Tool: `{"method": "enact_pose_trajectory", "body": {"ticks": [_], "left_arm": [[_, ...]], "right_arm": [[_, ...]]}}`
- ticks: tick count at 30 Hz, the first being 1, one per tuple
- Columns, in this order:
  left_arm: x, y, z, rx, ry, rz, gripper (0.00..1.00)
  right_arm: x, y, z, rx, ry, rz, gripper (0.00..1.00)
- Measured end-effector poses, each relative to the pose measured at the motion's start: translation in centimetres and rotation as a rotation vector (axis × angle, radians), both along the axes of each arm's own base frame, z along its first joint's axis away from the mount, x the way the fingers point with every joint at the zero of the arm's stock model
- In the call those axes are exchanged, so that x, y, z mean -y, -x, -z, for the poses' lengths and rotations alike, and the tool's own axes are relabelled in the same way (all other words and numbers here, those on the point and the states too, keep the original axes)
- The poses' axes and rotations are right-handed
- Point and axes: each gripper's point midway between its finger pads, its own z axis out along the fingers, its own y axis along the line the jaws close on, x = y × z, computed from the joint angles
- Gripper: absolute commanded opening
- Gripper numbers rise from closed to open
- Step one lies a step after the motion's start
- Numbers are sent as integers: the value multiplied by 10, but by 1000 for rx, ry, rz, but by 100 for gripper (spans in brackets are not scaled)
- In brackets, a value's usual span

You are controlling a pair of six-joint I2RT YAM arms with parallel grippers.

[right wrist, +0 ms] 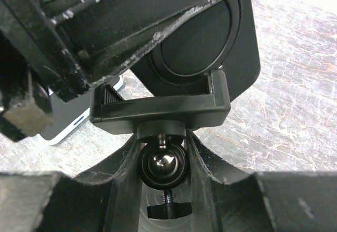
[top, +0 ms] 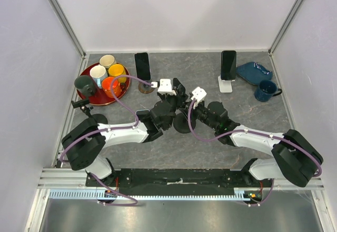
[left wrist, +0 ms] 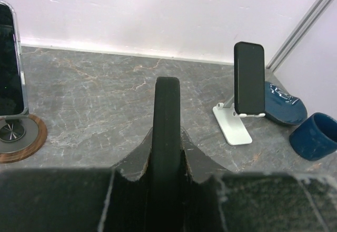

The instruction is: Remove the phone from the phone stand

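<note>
The phone stand (top: 181, 124) sits in the middle of the bench, about halfway between the left and right edges. The dark slab on it looks like the phone (left wrist: 166, 106). It stands straight up, and the left wrist view shows it from its thin side. The left gripper (left wrist: 166, 150) is clamped on the phone, with one finger on each flat side. The right gripper (right wrist: 161, 155) is squeezed around the shiny ball (right wrist: 160, 168) under the stand's holder (right wrist: 158, 108), most likely to keep the stand down.

A few things could go wrong from here.

- **The stand could tip.** The ball is round and smooth, so the right fingers could slide off it. The stand would then come up with the phone or fall over.
- **The phone could drop.** The holder has a lip that hugs the bottom of the phone. A sideways pull could make the phone catch on the lip, slip out of the left fingers and hit the bench.
- **The arms could bump.** The two grippers are very close together, so a big move by one could knock the other.

Two other phones (top: 142, 65) (top: 228, 64) stand near the far edge, the left one close to the left gripper.
</note>
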Motion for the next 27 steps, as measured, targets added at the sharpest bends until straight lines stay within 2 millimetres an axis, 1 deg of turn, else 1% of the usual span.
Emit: {"method": "enact_pose_trajectory", "body": {"ticks": [8,12,14,16,19,23,26,27], "left_arm": [[1,-3,-8,29,37,-7,2],[-3,-5,-14,47,39,-16,2],[-10,-6,-21,51,37,-23,2],[-20,-5,-32,56,37,-30,2],[-40,0,-51,65,39,-47,2],[-73,12,-76,58,22,-69,2],[-97,23,-83,32,-11,-77,2],[-104,27,-83,18,-24,-77,2]], "right_arm": [[0,0,0,2,2,2,0],[1,-1,0,5,6,13,0],[3,-3,0,8,10,33,0],[7,-5,-1,9,13,57,0],[12,-6,-2,7,19,85,0],[24,-7,0,-3,50,143,0],[35,-11,1,-5,69,203,1],[37,-12,1,-5,73,217,5]]}}
